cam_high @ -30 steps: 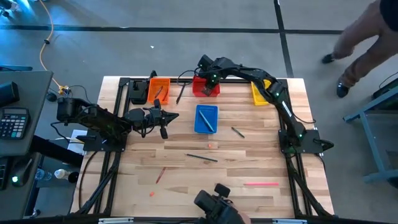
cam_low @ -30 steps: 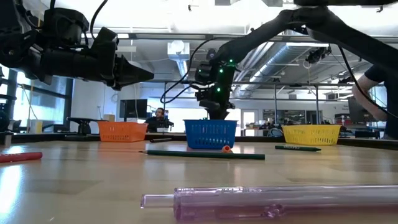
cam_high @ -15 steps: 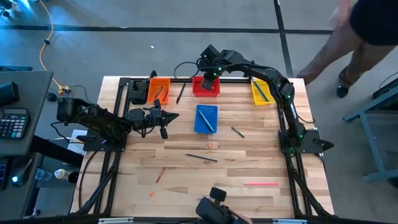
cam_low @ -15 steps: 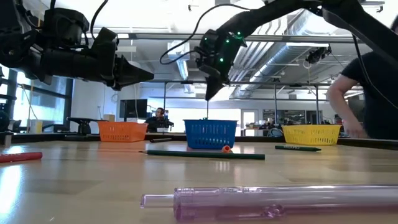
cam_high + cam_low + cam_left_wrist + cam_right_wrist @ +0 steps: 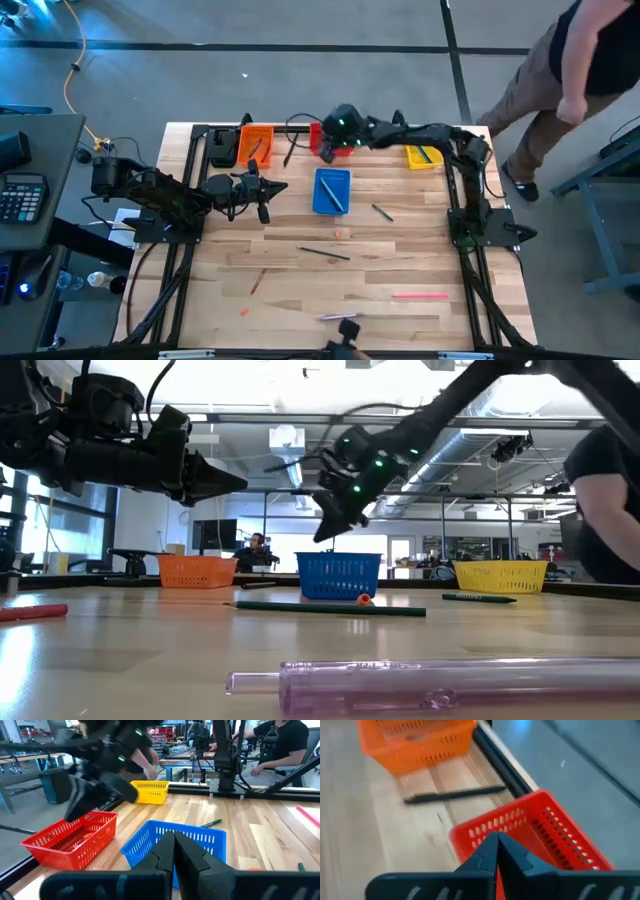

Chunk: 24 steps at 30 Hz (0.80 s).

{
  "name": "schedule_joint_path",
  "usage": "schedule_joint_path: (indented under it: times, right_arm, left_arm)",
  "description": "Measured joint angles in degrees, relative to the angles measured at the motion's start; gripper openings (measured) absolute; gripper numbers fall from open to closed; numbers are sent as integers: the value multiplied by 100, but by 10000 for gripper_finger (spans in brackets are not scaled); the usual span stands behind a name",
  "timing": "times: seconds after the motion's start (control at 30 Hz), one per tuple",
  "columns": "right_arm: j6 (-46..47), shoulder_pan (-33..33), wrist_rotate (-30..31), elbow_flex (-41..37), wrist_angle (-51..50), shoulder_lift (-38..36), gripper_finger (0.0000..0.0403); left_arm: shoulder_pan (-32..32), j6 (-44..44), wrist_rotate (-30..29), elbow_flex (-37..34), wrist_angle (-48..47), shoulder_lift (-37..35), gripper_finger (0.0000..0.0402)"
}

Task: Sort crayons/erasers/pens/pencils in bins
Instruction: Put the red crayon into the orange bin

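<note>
Four bins stand toward the far edge: orange [image 5: 256, 144], red [image 5: 338, 149], blue [image 5: 332, 190] and yellow [image 5: 421, 157]. My right gripper [image 5: 323, 142] hangs shut and empty over the red bin's left end [image 5: 545, 835], tilted. My left gripper [image 5: 277, 187] hovers shut and empty left of the blue bin [image 5: 150, 837]. Dark pencils [image 5: 383, 211] lie flat between the orange and red bins [image 5: 291, 150], right of the blue bin and at mid-table [image 5: 325, 253]. An eraser [image 5: 340, 234], a red crayon [image 5: 258, 282], another eraser [image 5: 243, 312] and a pink pen [image 5: 420, 295] lie nearer.
A clear purple pen [image 5: 430, 682] lies at the table's near edge. A black frame runs along the table's left, far and right edges [image 5: 468, 215]. A person [image 5: 590, 60] stands beyond the far right corner. Bare wood lies between the scattered sticks.
My right gripper has risen out of the red bin, its fingers have come together, and it has tipped and swung a little toward the table's left. The person beyond the far right corner has stepped closer.
</note>
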Motion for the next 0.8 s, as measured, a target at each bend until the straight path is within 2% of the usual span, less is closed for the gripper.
schedule_joint_path:
  times: [0.13,0.23,0.37,0.53,0.7,0.8]
  right_arm:
    - [256,217,330,-1408,1344,-734,0]
    - [422,408,741,-2280,1896,-1398,0]
    - [587,683,1162,-3296,2446,-2294,0]
    - [720,1003,1304,-4622,3489,-3315,0]
    - [701,1278,1673,-5837,4723,-4078,0]
    - [712,1373,1876,-6360,5029,-4502,0]
  left_arm:
    - [0,-1,15,0,-1,0,0]
    - [0,19,24,0,-13,0,0]
    - [0,56,42,2,-4,0,0]
    - [-2,37,53,15,-16,0,0]
    - [-19,-36,118,79,-178,0,0]
    - [-50,-42,153,155,-312,0,0]
